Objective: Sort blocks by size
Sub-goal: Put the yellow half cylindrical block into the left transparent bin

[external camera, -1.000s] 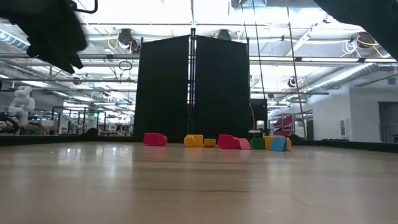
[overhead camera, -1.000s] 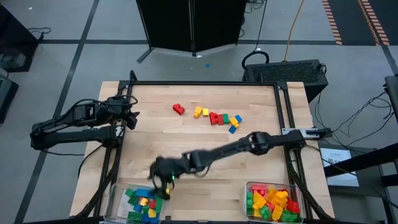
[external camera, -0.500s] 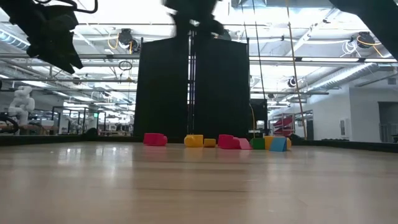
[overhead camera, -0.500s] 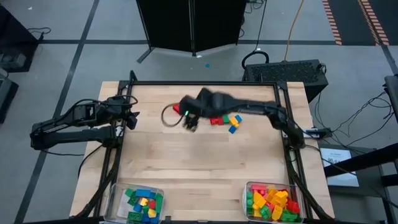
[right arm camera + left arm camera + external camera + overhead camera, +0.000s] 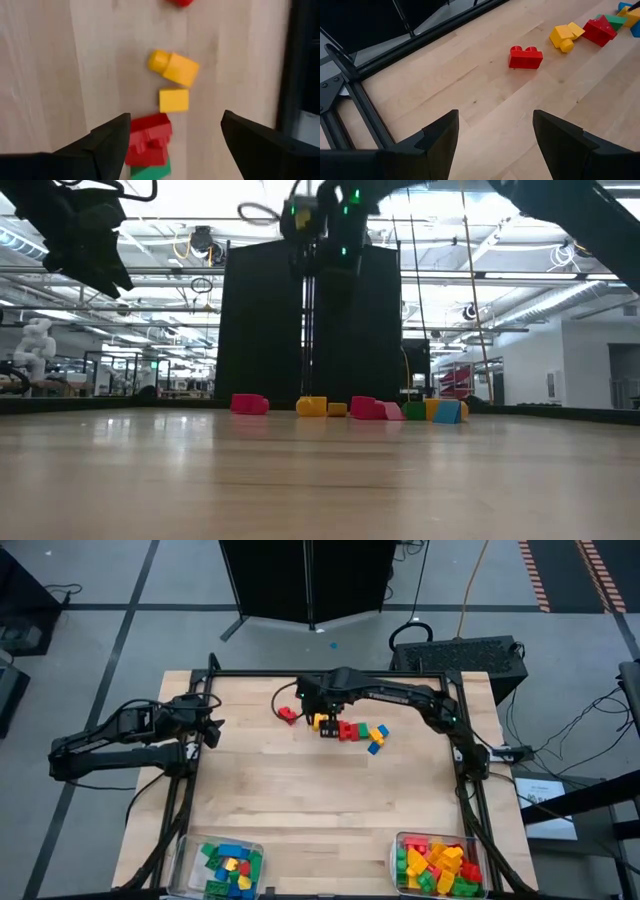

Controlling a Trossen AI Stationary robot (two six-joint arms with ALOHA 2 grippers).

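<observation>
Blocks (image 5: 350, 728) loose mid-table; only high view shows filled bins (image 5: 438, 865). Right gripper (image 5: 318, 712) hovers above, fingers apart, empty; left gripper (image 5: 205, 725) open, parked.

No readable text except "TROSSEN" on the right arm in the high view.

The blocks (image 5: 348, 728), the worktop (image 5: 300, 790), the clear bins (image 5: 436, 863) and the black panel (image 5: 310, 320) behind carry no legible letters, numbers, brand marks or signs; any markings in the far room are too small to make out.
</observation>
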